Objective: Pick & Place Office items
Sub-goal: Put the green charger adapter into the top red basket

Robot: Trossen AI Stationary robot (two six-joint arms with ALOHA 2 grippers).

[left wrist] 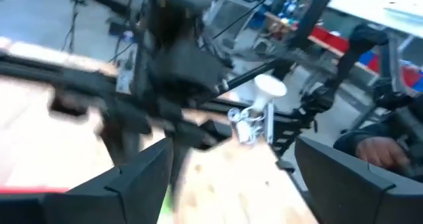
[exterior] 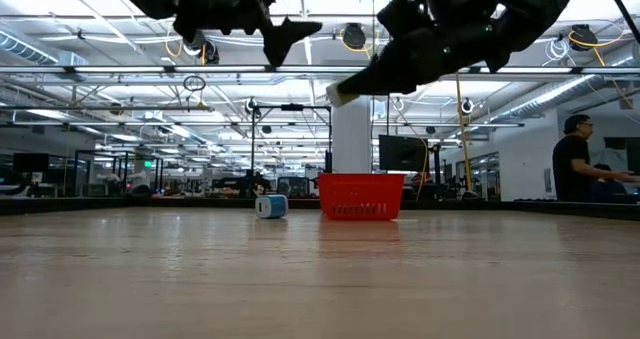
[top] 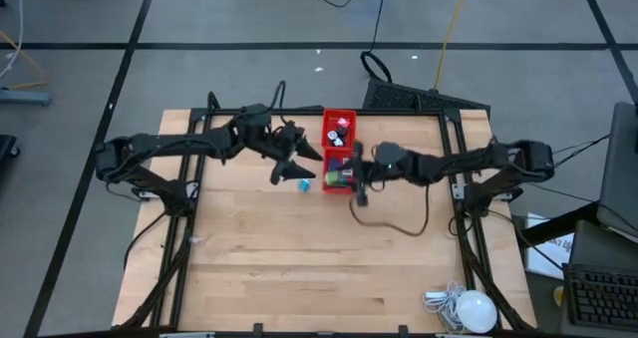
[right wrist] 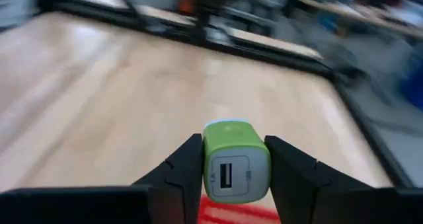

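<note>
The right pincer (right wrist: 234,174) pinches a small green charger-like piece (right wrist: 235,163) between its fingers, held over the near compartment of the red tray (top: 339,129). Just left of the tray, a light blue piece (top: 304,185) lies on the wooden desk (top: 299,268), beneath the left pincer (top: 289,169), whose fingers are spread with nothing between them. Red, black and white pieces (top: 338,131) sit in the tray's far compartment.

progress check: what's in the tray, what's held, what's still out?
Done: several small pieces, red, black and white among them, already lie in the red tray. In hand: the right gripper is shut on a green piece at the tray. Left: a light blue piece on the table beside the tray, near the open left gripper.
</note>
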